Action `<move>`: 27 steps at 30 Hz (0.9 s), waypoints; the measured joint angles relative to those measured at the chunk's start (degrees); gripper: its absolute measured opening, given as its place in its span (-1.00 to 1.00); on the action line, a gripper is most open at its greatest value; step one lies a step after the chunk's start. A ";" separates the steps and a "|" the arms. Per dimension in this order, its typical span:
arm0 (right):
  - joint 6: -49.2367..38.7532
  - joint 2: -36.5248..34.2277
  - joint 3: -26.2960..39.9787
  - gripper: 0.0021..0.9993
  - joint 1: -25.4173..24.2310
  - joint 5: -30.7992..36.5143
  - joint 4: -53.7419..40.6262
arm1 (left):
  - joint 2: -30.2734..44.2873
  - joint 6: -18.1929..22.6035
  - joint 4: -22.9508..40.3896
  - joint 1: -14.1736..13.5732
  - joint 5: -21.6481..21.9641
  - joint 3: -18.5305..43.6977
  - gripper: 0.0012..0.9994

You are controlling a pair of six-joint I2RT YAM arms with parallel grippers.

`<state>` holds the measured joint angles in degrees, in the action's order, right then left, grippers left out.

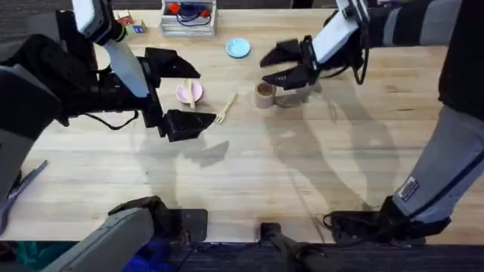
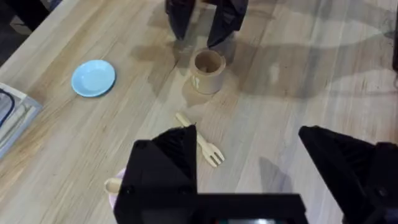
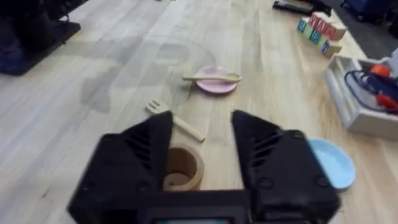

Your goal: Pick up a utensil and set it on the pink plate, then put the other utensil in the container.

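overhead is showing me the spoon (image 1: 190,91) lying across the pink plate (image 1: 184,94), left of table centre. my left gripper (image 1: 181,94) is hanging above that plate with its jaws spread wide and holding nothing, one finger on the far side of the plate and one on the near side. the fork (image 1: 224,110) is lying flat on the table (image 1: 249,181), just beside the plate on its right and apart from it, tines toward me and handle angling away toward the cup (image 1: 265,95). the cup is standing upright a little past the handle's end.

my right gripper (image 1: 286,66) is hovering over the cup's far right side, jaws open and empty. right wrist is looking forward at a slant between its fingers (image 3: 140,165) at the cup (image 3: 182,168), open mouth up, and beyond it the fork (image 3: 172,118) and the spoon (image 3: 212,77) resting on the plate (image 3: 216,84). left wrist is giving me the fork (image 2: 201,139) on bare wood between its own finger (image 2: 163,171) and the cup (image 2: 207,71), with the right gripper (image 2: 199,28) just behind the cup.

a blue plate (image 1: 237,47) is sitting farther back, and a clear box (image 1: 189,17) is at the far edge
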<state>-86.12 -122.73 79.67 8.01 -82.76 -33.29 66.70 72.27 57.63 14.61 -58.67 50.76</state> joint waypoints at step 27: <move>0.40 6.84 22.67 0.99 13.52 37.41 -20.77 | 0.00 0.00 0.00 0.00 0.00 0.00 0.99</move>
<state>-85.72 -115.90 102.34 21.54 -45.35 -54.06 66.70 72.27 57.63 14.61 -58.67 50.76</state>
